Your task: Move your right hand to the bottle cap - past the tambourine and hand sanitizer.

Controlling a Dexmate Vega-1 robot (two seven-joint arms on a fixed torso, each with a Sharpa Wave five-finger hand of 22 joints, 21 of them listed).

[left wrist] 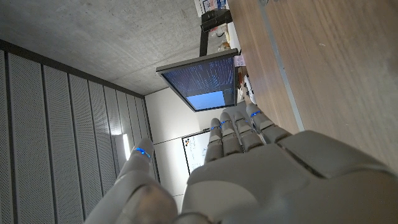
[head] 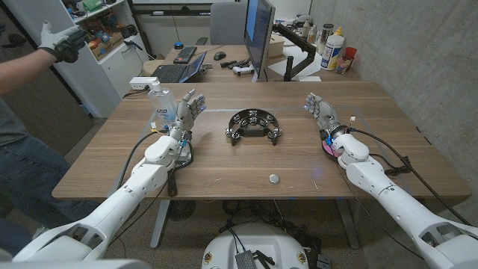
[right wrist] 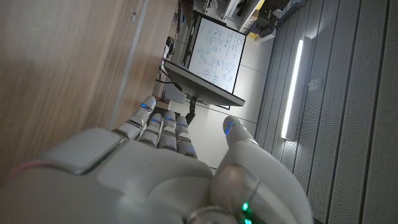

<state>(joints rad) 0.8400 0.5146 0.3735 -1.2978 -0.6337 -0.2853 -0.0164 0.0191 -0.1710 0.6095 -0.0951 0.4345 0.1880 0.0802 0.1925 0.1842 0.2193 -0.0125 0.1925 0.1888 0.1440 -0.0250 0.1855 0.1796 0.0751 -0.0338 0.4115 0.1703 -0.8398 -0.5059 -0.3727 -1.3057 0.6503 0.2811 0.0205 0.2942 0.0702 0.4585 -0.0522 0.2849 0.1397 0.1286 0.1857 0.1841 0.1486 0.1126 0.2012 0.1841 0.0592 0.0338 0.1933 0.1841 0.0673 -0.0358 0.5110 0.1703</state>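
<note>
Near the table's front edge, bottle cap: a small round silver-grey bottle cap [head: 274, 178] lies alone on the wood, just in front of the tambourine
Tambourine: a black half-moon tambourine with metal jingles [head: 254, 125] sits mid-table, well apart from both hands
Hand sanitizer: a clear plastic hand sanitizer bottle [head: 161, 102] stands at the far left, just behind the left hand
Right hand: the white robot right hand [head: 323, 112] stands on edge at the table's right, fingers extended and together, holding nothing
Left hand: the left hand [head: 187, 110] waits likewise, fingers straight, nothing held
Route: judged best to sweep inward and toward the front edge, staying in front of the tambourine, settling on the cap without flicking it
Wooden table [head: 388, 119]: bare along that path
</note>
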